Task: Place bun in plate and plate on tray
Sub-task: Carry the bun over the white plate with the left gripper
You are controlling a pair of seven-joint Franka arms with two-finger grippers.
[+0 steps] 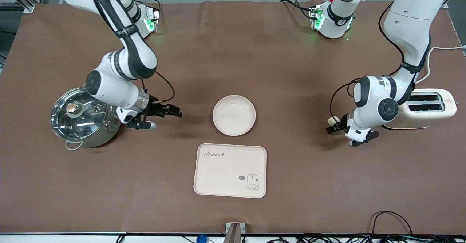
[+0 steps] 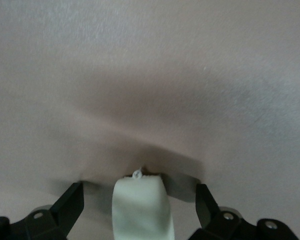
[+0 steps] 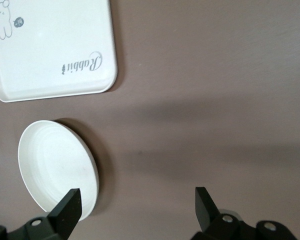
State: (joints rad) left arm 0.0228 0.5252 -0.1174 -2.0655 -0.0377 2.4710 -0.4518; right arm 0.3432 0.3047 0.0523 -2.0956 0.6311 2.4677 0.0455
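The bun lies on the table near the left arm's end, beside the toaster. My left gripper is low around it. In the left wrist view the bun lies between the open fingers, with a gap on each side. The plate sits empty at the table's middle. The tray lies just nearer the front camera than the plate. My right gripper is open and empty, well above the table between the pot and the plate. The right wrist view shows the plate and the tray.
A steel pot with a glass lid stands at the right arm's end, close to the right wrist. A cream toaster stands at the left arm's end, right beside the left wrist. Cables lie along the front edge.
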